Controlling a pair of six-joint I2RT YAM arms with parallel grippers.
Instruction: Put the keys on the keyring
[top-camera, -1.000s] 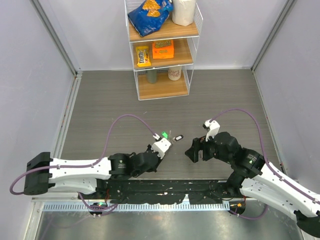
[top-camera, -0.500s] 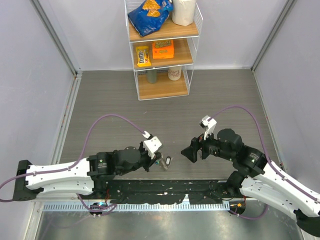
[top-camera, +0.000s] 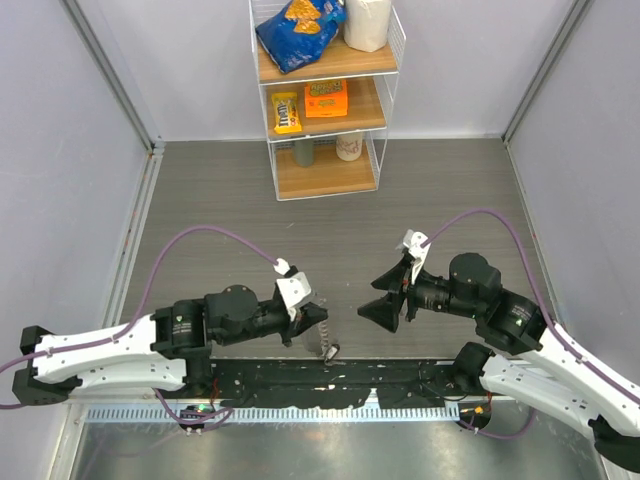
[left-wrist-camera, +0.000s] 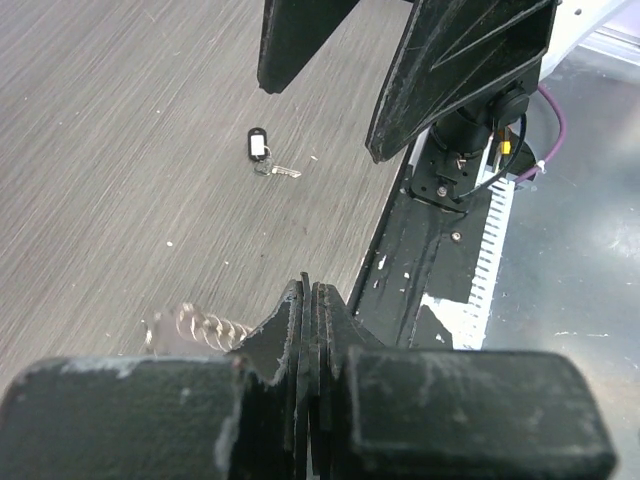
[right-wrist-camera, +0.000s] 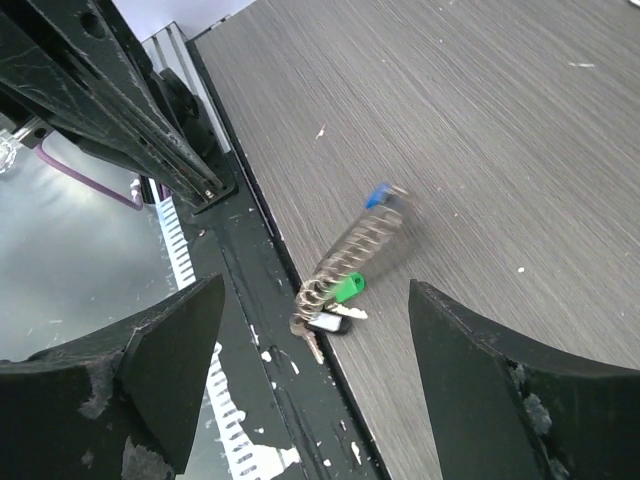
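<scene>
Left end effector (left-wrist-camera: 308, 292): jaws pressed flat together, nothing seen between tips. Keyring (right-wrist-camera: 360, 248): only blurred coil-like chain visible, lower centre of top view, just right of left end effector; contact with it unclear. Blue tag (right-wrist-camera: 378, 195) at chain's upper end. Green tag (right-wrist-camera: 347, 288) and chain-end key (right-wrist-camera: 325, 322) at lower end, by desk (right-wrist-camera: 520, 110) edge. Loose key (left-wrist-camera: 262, 152) lies flat on desk, upper centre of left wrist view. Right end effector (top-camera: 368, 298): jaws wide apart, empty.

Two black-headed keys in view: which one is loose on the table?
The key lying alone on the wood in the left wrist view. The other key dangles from the keyring chain beside the green tag.
</scene>
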